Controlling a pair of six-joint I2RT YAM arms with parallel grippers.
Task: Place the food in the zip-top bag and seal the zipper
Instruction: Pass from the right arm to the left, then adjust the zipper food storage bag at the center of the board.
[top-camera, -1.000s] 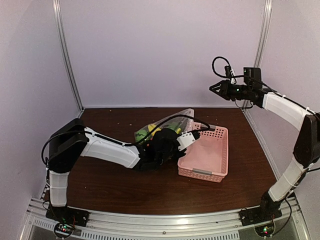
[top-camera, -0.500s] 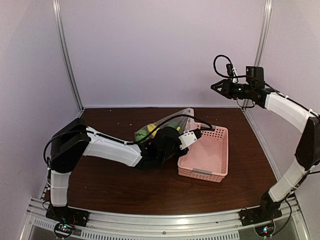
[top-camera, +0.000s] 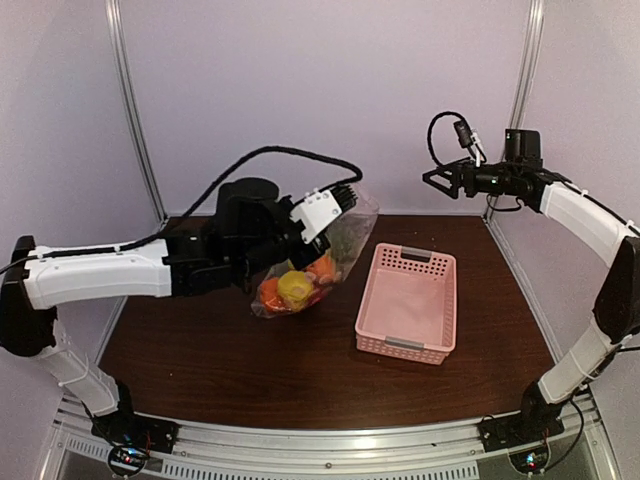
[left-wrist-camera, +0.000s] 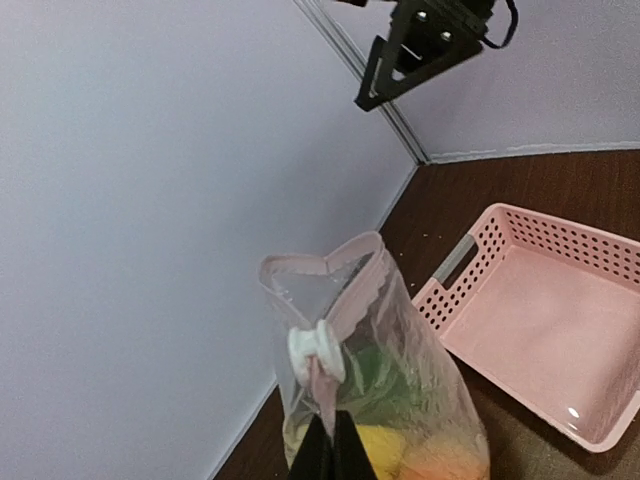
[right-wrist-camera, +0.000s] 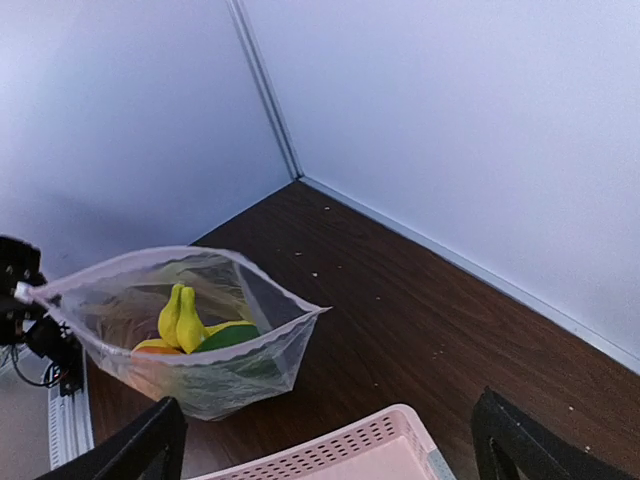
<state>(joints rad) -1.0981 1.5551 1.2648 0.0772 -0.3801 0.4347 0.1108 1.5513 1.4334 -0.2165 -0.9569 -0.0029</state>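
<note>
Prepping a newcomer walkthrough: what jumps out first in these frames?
The clear bag of toy fruit stands out first. It hangs at centre with its mouth open, and the left gripper pinches its edge beside the white slider. Next come the pink basket just to the bag's right, and the right gripper, open and holding nothing, high at the far right.

Your left arm (top-camera: 100, 275) and right arm (top-camera: 585, 215) both wear white shells over the long links, with black housings at the joints. A thick black cable (top-camera: 262, 154) arcs off the left one; a thinner black loop (top-camera: 440, 128) sits by the right wrist. The right gripper (right-wrist-camera: 330, 405) has plain black fingers (right-wrist-camera: 140, 445). Each base plate (top-camera: 135, 432) carries what may be small red and green lights.
</note>
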